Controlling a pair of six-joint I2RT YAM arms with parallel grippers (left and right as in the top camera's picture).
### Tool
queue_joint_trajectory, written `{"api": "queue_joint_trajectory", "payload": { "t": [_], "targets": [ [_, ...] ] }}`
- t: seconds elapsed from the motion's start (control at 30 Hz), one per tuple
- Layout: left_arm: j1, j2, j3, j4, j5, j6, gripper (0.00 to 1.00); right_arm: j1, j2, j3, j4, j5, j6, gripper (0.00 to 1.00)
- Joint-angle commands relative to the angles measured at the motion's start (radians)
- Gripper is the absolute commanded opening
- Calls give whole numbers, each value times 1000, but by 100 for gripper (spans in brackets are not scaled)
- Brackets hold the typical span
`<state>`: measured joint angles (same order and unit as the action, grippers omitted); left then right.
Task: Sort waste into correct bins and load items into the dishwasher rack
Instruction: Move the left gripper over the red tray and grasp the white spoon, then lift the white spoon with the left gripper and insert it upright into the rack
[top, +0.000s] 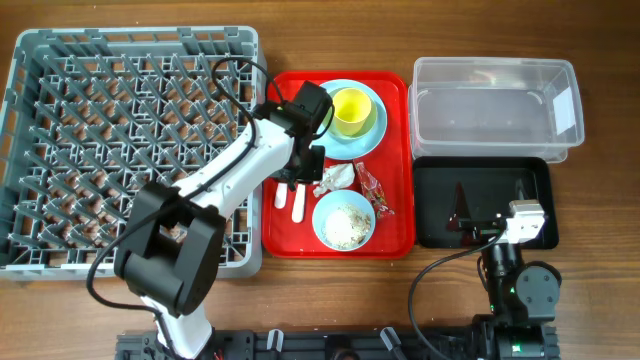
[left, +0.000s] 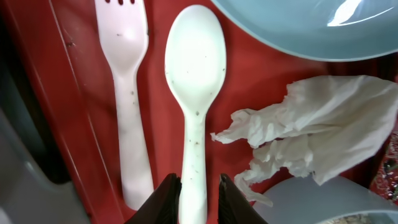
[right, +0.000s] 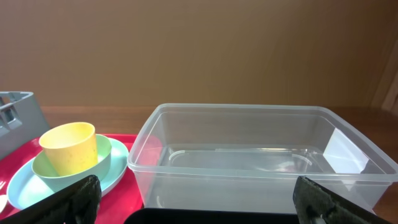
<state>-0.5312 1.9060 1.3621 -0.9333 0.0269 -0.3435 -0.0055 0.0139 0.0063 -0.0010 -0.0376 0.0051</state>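
Left wrist view: left gripper (left: 199, 200) is part open around the spoon's handle, likely to lift it to the dishwasher rack (top: 130, 36) at the desk's left edge.

**Where the Cameras Sit**

The overhead camera looks straight down on the whole counter (top: 600, 300). The left wrist camera hangs very close over the white spoon (left: 194, 62), facing down past the left tool (left: 199, 190). The right wrist camera looks level across the clear tub (right: 236, 155). All three catch the pale blue plate (top: 340, 150).
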Motion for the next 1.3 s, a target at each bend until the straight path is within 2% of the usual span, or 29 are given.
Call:
{"api": "queue_joint_trajectory", "payload": {
  "t": [0.0, 0.53, 0.97, 1.0, 1.03, 1.07, 1.27],
  "targets": [
    [-2, 34, -8, 10, -10, -10, 21, 4, 2, -1, 3, -9, -4, 100],
    [-17, 88, -13, 61, 0, -13, 19, 4, 2, -1, 3, -9, -4, 100],
    [-17, 88, -151, 180, -13, -13, 22, 4, 2, -1, 3, -9, -4, 100],
    [-17, 88, -151, 182, -13, -13, 21, 4, 2, -1, 3, -9, -4, 100],
    [-17, 88, -151, 183, -13, -13, 15, 4, 2, -1, 3, -9, -4, 100],
    [-17, 87, -150, 187, -13, -13, 5, 4, 2, -1, 3, -9, -4, 100],
    [-16, 41, -81, 157, -14, -12, 4, 4, 2, -1, 3, -9, -4, 100]
  ]
}}
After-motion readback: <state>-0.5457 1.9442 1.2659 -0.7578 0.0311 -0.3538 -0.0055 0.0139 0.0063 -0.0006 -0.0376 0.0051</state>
